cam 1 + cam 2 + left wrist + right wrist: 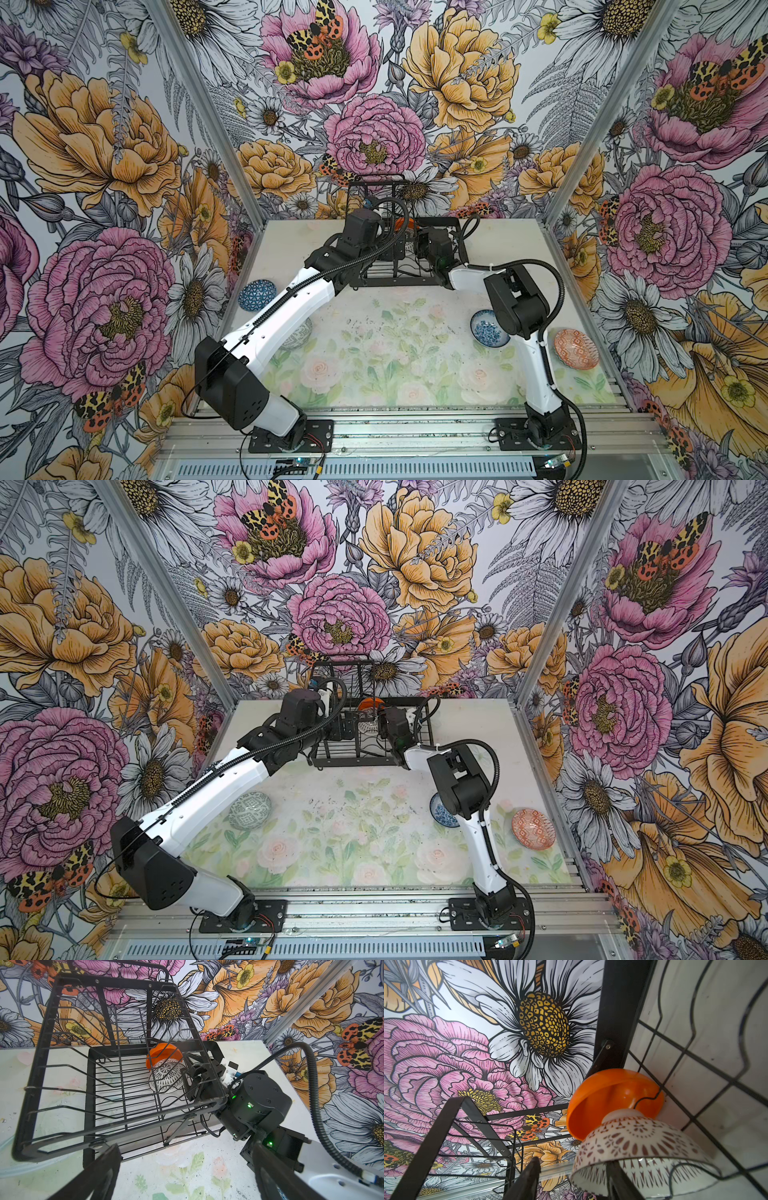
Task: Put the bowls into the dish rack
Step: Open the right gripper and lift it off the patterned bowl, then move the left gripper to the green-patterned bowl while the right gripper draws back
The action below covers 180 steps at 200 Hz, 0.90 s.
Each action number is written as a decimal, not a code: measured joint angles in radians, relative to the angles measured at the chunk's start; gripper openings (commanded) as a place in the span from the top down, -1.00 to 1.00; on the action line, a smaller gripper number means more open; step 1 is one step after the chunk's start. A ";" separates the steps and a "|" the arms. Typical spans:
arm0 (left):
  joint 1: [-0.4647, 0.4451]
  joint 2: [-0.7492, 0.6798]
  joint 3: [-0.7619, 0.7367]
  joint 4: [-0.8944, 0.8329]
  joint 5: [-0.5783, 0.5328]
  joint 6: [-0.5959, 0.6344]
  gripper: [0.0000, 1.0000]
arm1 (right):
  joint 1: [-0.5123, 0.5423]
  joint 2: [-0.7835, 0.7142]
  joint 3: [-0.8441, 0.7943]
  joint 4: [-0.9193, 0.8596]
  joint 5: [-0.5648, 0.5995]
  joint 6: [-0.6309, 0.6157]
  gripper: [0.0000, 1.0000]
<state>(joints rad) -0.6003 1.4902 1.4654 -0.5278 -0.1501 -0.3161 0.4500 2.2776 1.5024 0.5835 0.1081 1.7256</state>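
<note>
A small round white bowl with a dark petal-and-lattice pattern point(643, 1153) stood tipped on its edge on the wire floor of the black wire dish rack point(89, 1095), in the lower tray towards the back wall. Its foot nestled into the mouth of a plain glossy orange bowl point(602, 1101), which leaned on its side just behind, the two touching. We judged both bowls light and rigid, with smooth, slippery walls. The white one looked like glazed ceramic and could chip against the wires. The thin rim seemed the best place to hold, one finger inside and one outside.

The right gripper point(574, 1182) sat at that white rim. One dark finger point(618, 1184) reached inside the bowl's mouth, while the other point(529, 1178) stood outside, with a clear gap between it and the wall. We therefore read this claw as loosened, grasping nothing, and the bowl as resting on the rack by itself.

The left gripper point(184, 1145) hovered at the rack's near edge with its fingers spread wide and nothing between them.

Four more bowls waited on the pale floral-printed table point(291, 241), well apart from both claws. A blue geometric bowl point(257, 295) lay near the left edge and a grey-green patterned bowl point(249, 810) partly under the left arm. A blue-and-white floral bowl point(490, 328) sat beside the right arm and a red-orange patterned bowl point(575, 349) near the right edge. We judged the loading about a third done.
</note>
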 measured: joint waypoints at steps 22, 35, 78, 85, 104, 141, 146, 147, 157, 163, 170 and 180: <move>0.000 0.000 0.000 0.000 0.000 0.000 -0.97 | 0.000 -0.005 0.000 -0.004 0.000 0.001 -0.15; 0.000 0.000 0.000 0.000 0.000 0.000 -0.97 | 0.000 -0.011 0.000 -0.008 -0.001 0.000 -0.17; 0.000 -0.001 0.000 0.000 -0.023 0.000 -0.97 | -0.004 -0.055 -0.002 -0.022 -0.001 0.000 -0.38; 0.000 -0.002 0.000 0.000 -0.030 0.001 -0.97 | -0.007 -0.068 -0.005 -0.021 0.000 0.001 -0.42; 0.000 -0.015 -0.005 0.000 -0.051 0.001 -0.97 | -0.013 -0.105 -0.028 -0.013 0.001 -0.005 -0.54; 0.008 -0.073 -0.028 0.000 -0.072 0.001 -0.97 | -0.019 -0.180 -0.117 -0.003 0.001 -0.023 -0.96; 0.011 -0.082 -0.032 0.000 -0.074 0.000 -0.97 | -0.019 -0.191 -0.134 -0.003 0.002 -0.019 -0.98; 0.011 -0.084 -0.033 0.000 -0.074 0.000 -0.97 | -0.019 -0.192 -0.136 -0.003 0.001 -0.022 -0.99; 0.017 -0.101 -0.040 -0.001 -0.075 0.000 -0.97 | -0.019 -0.214 -0.167 -0.005 0.002 -0.028 -0.99; 0.023 -0.111 -0.045 0.000 -0.075 -0.001 -0.97 | -0.019 -0.223 -0.180 -0.006 0.002 -0.030 -0.98; 0.032 -0.124 -0.051 0.000 -0.075 -0.005 -0.97 | -0.019 -0.235 -0.193 -0.010 -0.001 -0.034 -0.99; 0.052 -0.142 -0.059 0.000 -0.074 -0.020 -0.97 | -0.020 -0.253 -0.205 -0.022 -0.009 -0.044 -0.99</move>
<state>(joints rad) -0.5484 1.3483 1.4063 -0.5278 -0.2241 -0.3359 0.4297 2.0243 1.2976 0.5613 0.0990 1.6814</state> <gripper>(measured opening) 0.986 0.992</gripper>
